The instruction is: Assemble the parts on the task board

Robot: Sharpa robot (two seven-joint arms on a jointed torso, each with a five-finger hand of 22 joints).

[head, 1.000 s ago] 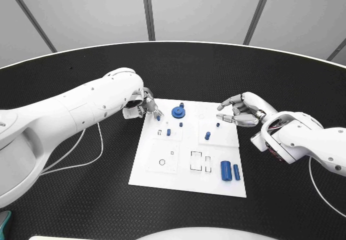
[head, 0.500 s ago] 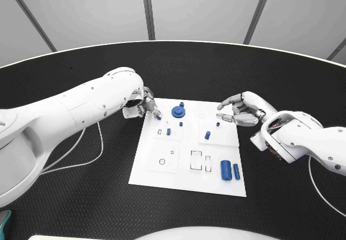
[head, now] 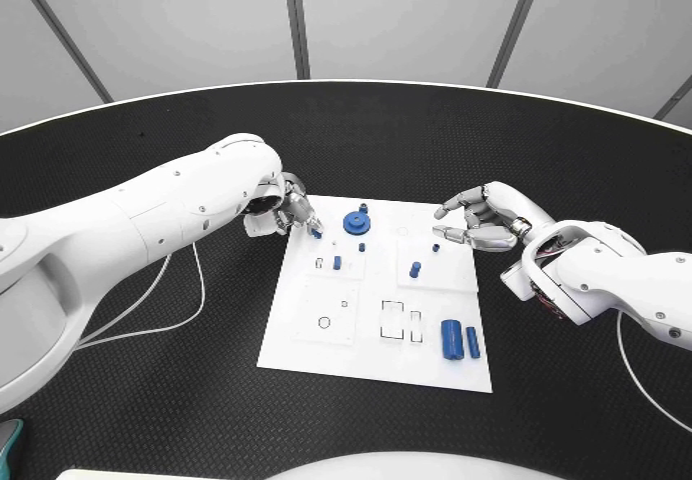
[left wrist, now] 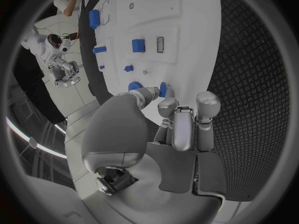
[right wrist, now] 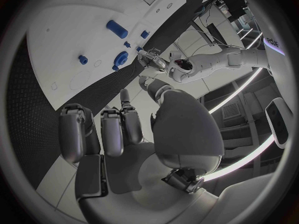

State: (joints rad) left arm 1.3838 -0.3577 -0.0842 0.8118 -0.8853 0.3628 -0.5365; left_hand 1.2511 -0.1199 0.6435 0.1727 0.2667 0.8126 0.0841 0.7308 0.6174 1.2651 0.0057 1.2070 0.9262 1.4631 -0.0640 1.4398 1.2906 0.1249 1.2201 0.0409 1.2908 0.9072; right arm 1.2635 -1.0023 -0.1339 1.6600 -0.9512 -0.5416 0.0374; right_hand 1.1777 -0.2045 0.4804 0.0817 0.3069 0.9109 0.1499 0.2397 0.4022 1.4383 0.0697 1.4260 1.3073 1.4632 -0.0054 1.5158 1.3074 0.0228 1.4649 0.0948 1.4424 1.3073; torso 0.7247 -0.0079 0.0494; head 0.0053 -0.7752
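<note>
The white task board lies mid-table. My left hand hovers at its far left corner and pinches a small blue part between thumb and a finger; the left wrist view shows this small blue part at the fingertips. Just beside it, a round blue part stands in the board. Blue pegs stand further in, and two blue cylinders lie near the front right. My right hand hangs over the far right corner, fingers apart, holding nothing.
Empty outlined slots mark the board's middle and front. A white cable trails over the black table to the left of the board. The table's pale rim curves round the back.
My left hand has edged slightly toward the board's far edge with the small blue part still pinched. The right hand has stayed put.
</note>
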